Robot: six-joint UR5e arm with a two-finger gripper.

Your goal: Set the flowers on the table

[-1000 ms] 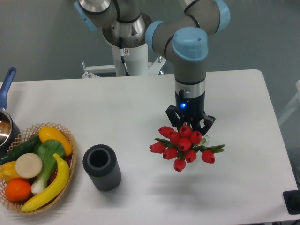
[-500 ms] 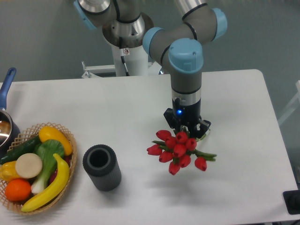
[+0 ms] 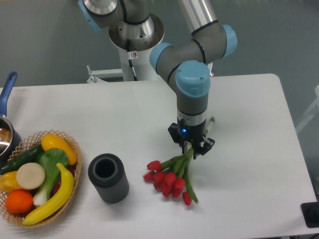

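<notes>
The flowers [image 3: 168, 180], a bunch of red tulips with green stems, lie tilted low over the white table [image 3: 249, 114], heads pointing front-left and close to the surface. My gripper [image 3: 191, 148] points down and is shut on the flowers' stems, just right of the table's middle. The stem ends stick out behind the gripper [image 3: 211, 122]. I cannot tell whether the tulip heads touch the tabletop.
A dark grey ribbed cylinder vase [image 3: 108, 177] stands upright left of the flowers. A wicker basket [image 3: 75, 149] of fruit and vegetables sits at the front left. A pot with a blue handle [image 3: 7, 89] is at the left edge. A black object [image 3: 311, 214] is at the front right corner.
My gripper has moved left and down, tipping the flowers from heads-toward-camera to lying nearly flat, heads now pointing front-left near the tabletop.
</notes>
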